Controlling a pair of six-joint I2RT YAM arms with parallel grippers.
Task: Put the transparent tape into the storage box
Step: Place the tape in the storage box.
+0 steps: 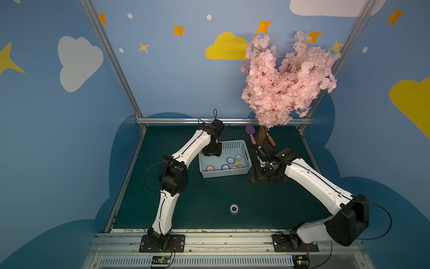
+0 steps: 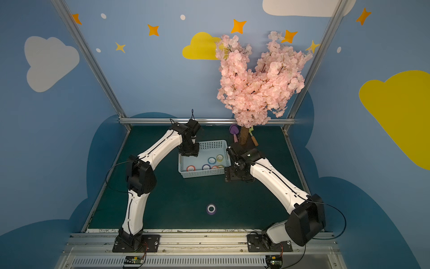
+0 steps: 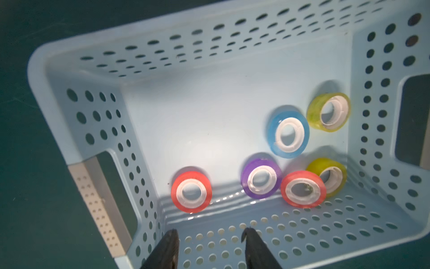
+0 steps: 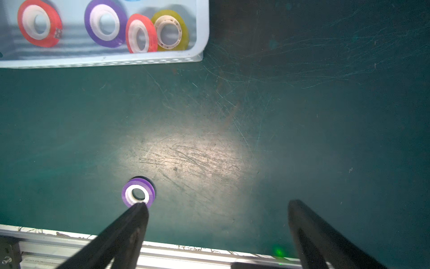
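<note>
The storage box (image 1: 224, 173) (image 2: 202, 173) is a pale blue perforated basket at the middle back of the green mat. It holds several translucent tape rolls: red (image 3: 191, 192), purple (image 3: 260, 178), blue (image 3: 288, 134) and yellow (image 3: 328, 111). One purple transparent tape roll (image 1: 234, 209) (image 2: 211, 209) (image 4: 137, 192) lies flat on the mat near the front. My left gripper (image 1: 211, 154) (image 3: 209, 233) hovers over the box's left end, its jaws apart and empty. My right gripper (image 1: 256, 174) (image 4: 217, 203) hangs just right of the box, wide open and empty, well above the mat.
A pink blossom tree (image 1: 286, 76) stands at the back right with a purple trowel (image 1: 250, 132) and a wood-handled tool (image 1: 271, 139) at its foot. Metal frame posts edge the mat, and an aluminium rail (image 1: 209, 240) runs along the front.
</note>
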